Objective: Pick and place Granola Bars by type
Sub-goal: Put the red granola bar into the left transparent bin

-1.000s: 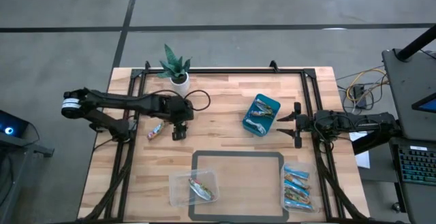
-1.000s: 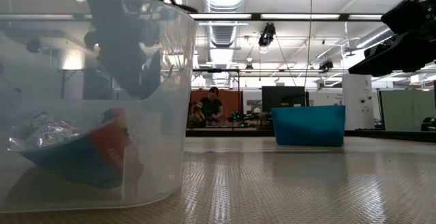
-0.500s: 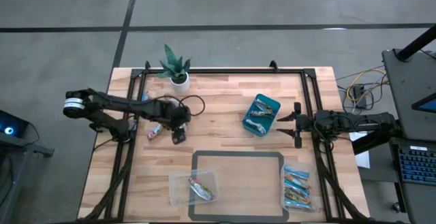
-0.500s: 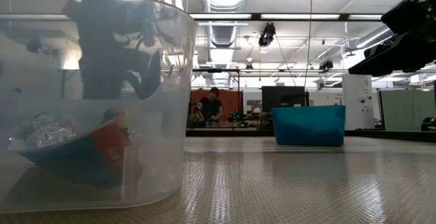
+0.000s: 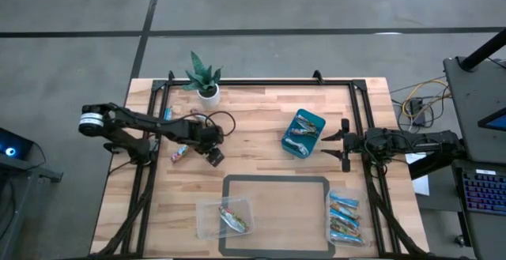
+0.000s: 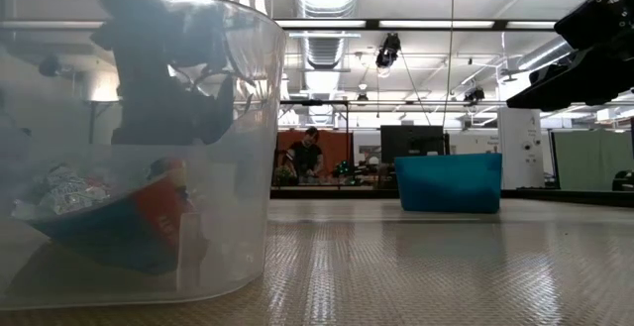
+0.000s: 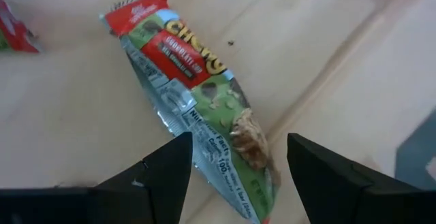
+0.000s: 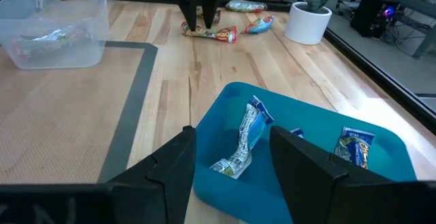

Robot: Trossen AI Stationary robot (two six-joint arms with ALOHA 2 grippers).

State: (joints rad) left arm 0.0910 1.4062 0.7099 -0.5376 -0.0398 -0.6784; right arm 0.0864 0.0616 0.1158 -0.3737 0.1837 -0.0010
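**Left hand poised over a loose bar, fingers apart**

Nearest the bench's front edge, a clear tub [image 5: 224, 217] at about 6 o'clock holds one sorted bar [image 5: 234, 219], and a second tub [image 5: 345, 219] at about 4 o'clock holds several blue ones.

Farther in, at about 9 o'clock, the left hand [image 5: 213, 156] hangs over the wood with its fingers spread and nothing between them. In its wrist view a red, green and silver granola bar [image 7: 197, 98] lies flat on the bench right in front of the gap, its long axis running slantwise across that gap, the red end away from the fingers and the other end reaching in between them. From overhead a bar [image 5: 181, 152] lies just beside the hand, toward the bench's left edge, long axis diagonal; whether it is the same one cannot be told. The left arm is plainly the nearer; as a judgement, the hand will need to turn square to the wrapper before closing.

At 3 o'clock the right hand [image 5: 341, 145] waits, released and empty, just beside the teal bin [image 5: 318, 122], which holds a few bars [image 8: 246, 139].

At 11 o'clock stands a potted plant [image 5: 205, 79].
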